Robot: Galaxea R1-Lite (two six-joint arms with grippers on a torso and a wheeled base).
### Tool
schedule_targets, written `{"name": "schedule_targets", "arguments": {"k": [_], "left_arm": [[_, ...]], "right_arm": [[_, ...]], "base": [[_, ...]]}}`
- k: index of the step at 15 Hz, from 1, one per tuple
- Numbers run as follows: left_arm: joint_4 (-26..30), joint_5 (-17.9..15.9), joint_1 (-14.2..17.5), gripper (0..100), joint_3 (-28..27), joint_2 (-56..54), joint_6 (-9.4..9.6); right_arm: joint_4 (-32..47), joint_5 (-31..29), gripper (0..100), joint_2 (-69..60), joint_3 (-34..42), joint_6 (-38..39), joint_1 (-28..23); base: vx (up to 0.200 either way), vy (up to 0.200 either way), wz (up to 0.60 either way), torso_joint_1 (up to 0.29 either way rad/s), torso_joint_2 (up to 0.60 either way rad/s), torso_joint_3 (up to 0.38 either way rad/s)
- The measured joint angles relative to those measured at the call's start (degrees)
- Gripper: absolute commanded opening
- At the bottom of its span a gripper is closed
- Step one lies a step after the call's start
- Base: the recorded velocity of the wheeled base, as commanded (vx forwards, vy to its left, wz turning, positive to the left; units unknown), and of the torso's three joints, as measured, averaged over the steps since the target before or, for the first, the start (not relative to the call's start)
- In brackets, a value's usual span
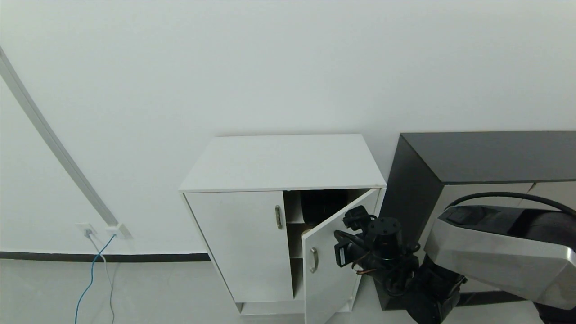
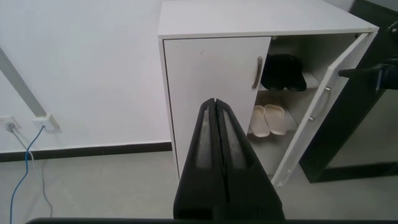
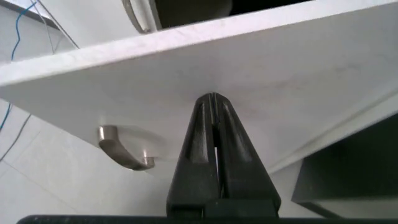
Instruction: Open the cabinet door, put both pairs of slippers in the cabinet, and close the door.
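The white cabinet [image 1: 279, 162] has its left door [image 1: 238, 243] shut and its right door [image 1: 330, 252] standing partly open. A black pair of slippers [image 2: 283, 71] rests on the upper shelf, and a beige pair [image 2: 272, 119] lies on the shelf below. My right gripper [image 1: 353, 218] is shut, its tips [image 3: 213, 98] against the outer face of the right door [image 3: 261, 68], above the metal handle [image 3: 127, 155]. My left gripper [image 2: 216, 106] is shut and holds nothing; it hangs in front of the left door [image 2: 211, 81], well apart from it.
A dark grey cabinet [image 1: 450, 157] stands right beside the white one, just behind the open door. On the wall to the left are a socket with cables [image 1: 90, 233] and a slanting cable duct [image 1: 54, 144]. Bare floor [image 1: 135, 292] lies in front.
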Motion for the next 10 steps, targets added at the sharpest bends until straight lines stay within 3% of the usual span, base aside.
{"name": "schedule_targets", "arguments": {"k": [10], "left_arm": [[0.00,0.00,-0.05,0,0.00,0.00,0.00]], "right_arm": [[3.58,0.00,0,5.51,-10.22,-0.02,-3.91]], "base": [[0.000,0.000,0.00,0.000,0.00,0.000]]}}
